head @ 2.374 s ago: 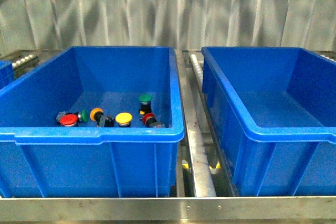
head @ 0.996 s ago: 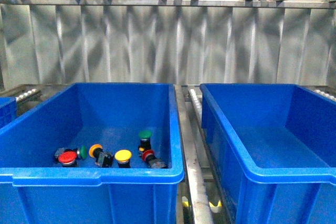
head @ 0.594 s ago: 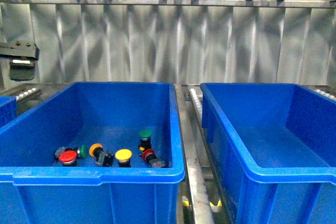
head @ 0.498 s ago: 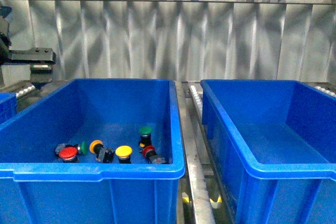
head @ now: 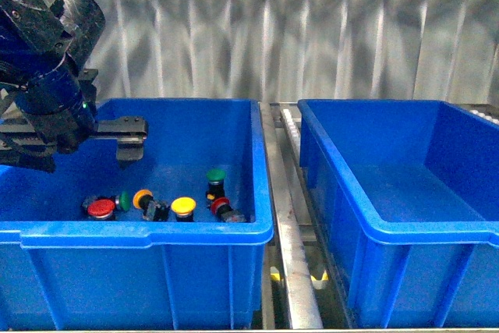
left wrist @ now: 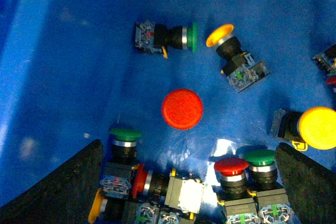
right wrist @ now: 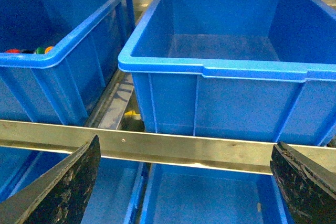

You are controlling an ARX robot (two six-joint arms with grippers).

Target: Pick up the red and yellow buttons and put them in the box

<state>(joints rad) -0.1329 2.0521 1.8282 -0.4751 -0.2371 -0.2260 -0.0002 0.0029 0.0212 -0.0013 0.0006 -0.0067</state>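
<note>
It is an industrial sorting rack: blue plastic crates [head: 437, 233] rest on steel rails [head: 292, 255], with a grey pleated curtain [head: 312, 37] behind the crates.

No legible text or labels.

So everything sits on a metal roller shelf [head: 290, 224], and one rail of it runs up the centre of the front view. Two things are directly on it: the left box [head: 140, 233] in the lower left and the right box [head: 421, 233] in the lower right. They're side by side, close but not touching, with the rail showing between them. The right wrist view has the shelf's front bar [right wrist: 157, 148] crossing below both.
</note>
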